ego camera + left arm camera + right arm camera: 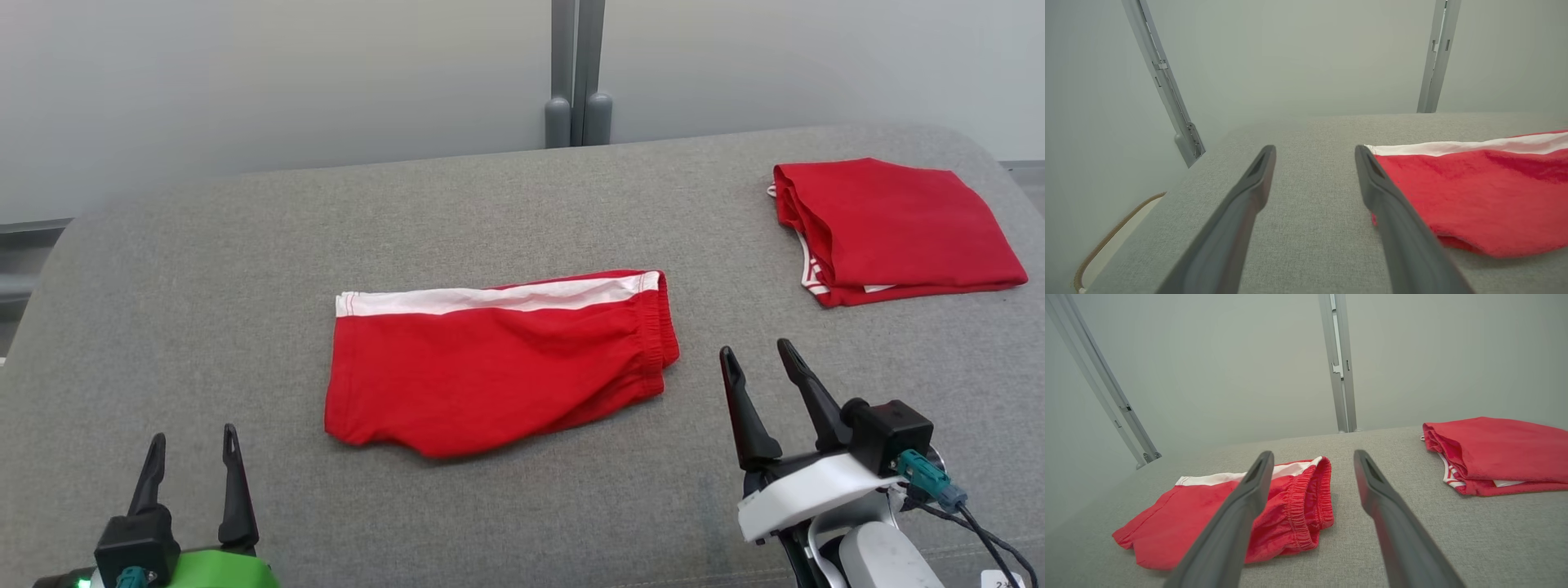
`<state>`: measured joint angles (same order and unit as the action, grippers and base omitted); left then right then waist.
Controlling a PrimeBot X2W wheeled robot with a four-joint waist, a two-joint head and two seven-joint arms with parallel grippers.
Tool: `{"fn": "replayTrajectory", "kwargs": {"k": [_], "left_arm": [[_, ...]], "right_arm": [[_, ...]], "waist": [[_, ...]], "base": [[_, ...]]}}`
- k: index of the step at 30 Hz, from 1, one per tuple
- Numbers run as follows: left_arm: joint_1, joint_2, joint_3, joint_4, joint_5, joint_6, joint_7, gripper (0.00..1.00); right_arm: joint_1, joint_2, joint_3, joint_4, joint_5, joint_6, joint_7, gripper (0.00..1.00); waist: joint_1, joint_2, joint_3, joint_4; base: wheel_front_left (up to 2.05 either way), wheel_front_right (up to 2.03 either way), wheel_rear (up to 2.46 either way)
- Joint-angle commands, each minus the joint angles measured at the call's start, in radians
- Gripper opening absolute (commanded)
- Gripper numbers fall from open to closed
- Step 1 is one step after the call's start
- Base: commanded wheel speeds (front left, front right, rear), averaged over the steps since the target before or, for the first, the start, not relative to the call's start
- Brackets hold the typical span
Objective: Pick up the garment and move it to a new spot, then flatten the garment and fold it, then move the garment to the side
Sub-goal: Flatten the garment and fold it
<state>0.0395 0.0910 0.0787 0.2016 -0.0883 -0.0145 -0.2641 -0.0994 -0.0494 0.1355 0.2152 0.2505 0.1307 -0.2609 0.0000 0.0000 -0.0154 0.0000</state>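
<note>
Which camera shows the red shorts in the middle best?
Head view: the red shorts lie whole and unobstructed. Right wrist view hides part behind the left pincer; left wrist view cuts them off at its edge.

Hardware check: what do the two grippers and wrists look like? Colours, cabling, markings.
The left gripper has two long dark tapered fingers on a black block, a green wrist shell and a teal connector. The right gripper matches, but with a white wrist shell, a teal cable connector and black cables.
</note>
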Motion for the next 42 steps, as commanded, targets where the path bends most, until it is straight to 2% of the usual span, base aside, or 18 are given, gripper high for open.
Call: {"fn": "replayTrajectory", "kwargs": {"k": [1, 15, 30, 42], "left_arm": [[0.013, 0.009, 0.0, -0.005, 0.006, 0.005, 0.0, 1.0], [0.098, 0.004, 0.038, -0.028, -0.063, 0.018, 0.005, 1.0], [0.085, 0.013, 0.015, -0.053, -0.066, 0.003, -0.002, 1.0], [0.085, 0.015, 0.005, -0.057, -0.064, 0.01, -0.001, 1.0]], "right_arm": [[0.019, -0.003, -0.004, 0.004, -0.005, 0.0, 0.005, 1.0], [0.033, -0.003, -0.017, 0.029, -0.011, 0.0, 0.036, 1.0], [0.03, -0.003, -0.026, 0.032, -0.013, 0.0, 0.046, 1.0], [0.028, -0.003, -0.033, 0.033, -0.015, 0.0, 0.047, 1.0]], "waist": [[0.0, 0.0, -0.005, 0.004], [0.0, 0.0, -0.03, 0.011], [0.0, 0.0, -0.027, 0.009], [0.0, 0.0, -0.025, 0.012]], "base": [[0.0, 0.0, 0.0], [0.0, 0.0, 0.0], [0.0, 0.0, 0.0], [0.0, 0.0, 0.0]]}}
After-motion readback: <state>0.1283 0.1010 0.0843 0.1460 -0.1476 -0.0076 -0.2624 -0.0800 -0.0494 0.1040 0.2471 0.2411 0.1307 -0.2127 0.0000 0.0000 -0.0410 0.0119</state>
